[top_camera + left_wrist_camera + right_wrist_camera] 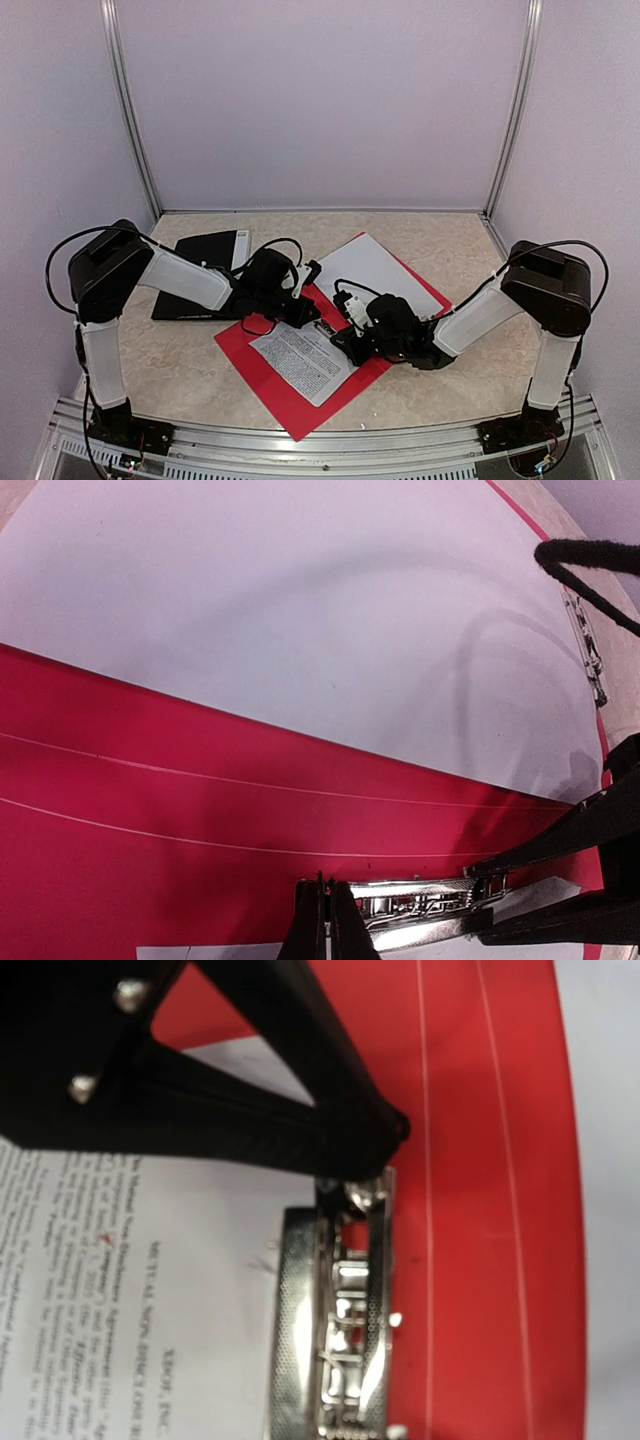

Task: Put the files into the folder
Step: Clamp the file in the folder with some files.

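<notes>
L jaws: L gripper (325, 920) is pressed shut w/ nothing in it. Its tip touches one end of the metal clip (335, 1320).
R jaws: R gripper (482, 900) is a bit apart, one finger each side of the clip's other end, pinching it.
Folder: red folder (270, 385) lies open and flat on the table (180, 370), under both jaws.
Files: printed sheet (300, 358) lies on the folder just beside R jaws; the clip sits on its edge. Blank sheet (375, 268) lies on the folder's other half, past L jaws.
Top view only: black book (205, 270), off to the left of L jaws.
L wrist only: R fingers round the clip end; thin metal strip (588, 655) at the blank sheet's far edge; black cable (590, 560) above it.
R wrist only: the words on the printed sheet, and L tip on the clip. R's own fingers don't show here.
</notes>
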Motion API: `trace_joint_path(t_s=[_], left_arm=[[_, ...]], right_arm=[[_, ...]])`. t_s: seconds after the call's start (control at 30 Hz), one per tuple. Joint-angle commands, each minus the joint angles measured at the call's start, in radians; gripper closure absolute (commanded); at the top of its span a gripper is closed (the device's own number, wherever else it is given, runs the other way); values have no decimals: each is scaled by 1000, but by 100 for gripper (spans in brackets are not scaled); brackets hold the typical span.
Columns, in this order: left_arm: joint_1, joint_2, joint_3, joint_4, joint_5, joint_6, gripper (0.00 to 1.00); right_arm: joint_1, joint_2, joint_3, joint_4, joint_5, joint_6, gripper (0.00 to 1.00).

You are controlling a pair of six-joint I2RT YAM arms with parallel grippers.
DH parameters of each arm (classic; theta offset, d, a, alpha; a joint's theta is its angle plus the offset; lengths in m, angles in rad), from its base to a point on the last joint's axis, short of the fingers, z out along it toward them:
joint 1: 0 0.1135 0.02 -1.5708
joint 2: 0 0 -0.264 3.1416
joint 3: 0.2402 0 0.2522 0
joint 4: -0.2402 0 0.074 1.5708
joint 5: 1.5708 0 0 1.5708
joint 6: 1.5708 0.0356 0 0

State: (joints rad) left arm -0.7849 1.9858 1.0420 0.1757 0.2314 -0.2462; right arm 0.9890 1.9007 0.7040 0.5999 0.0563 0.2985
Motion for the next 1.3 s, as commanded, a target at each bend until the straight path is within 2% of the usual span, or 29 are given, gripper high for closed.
trace_joint_path(t_s=[0.0,0.9,1.1,1.27], left_arm=[[30,101,-26,-232,-110,-2,100],[-8,7,10,-239,-60,10,100],[-8,-18,13,-237,-56,7,87],[-7,-36,16,-234,-45,3,80]], right_arm=[[3,74,-44,-259,7,-11,80],[2,70,-47,-266,5,-15,80],[2,66,-40,-274,5,-17,79],[5,51,-37,-283,5,-14,79]])
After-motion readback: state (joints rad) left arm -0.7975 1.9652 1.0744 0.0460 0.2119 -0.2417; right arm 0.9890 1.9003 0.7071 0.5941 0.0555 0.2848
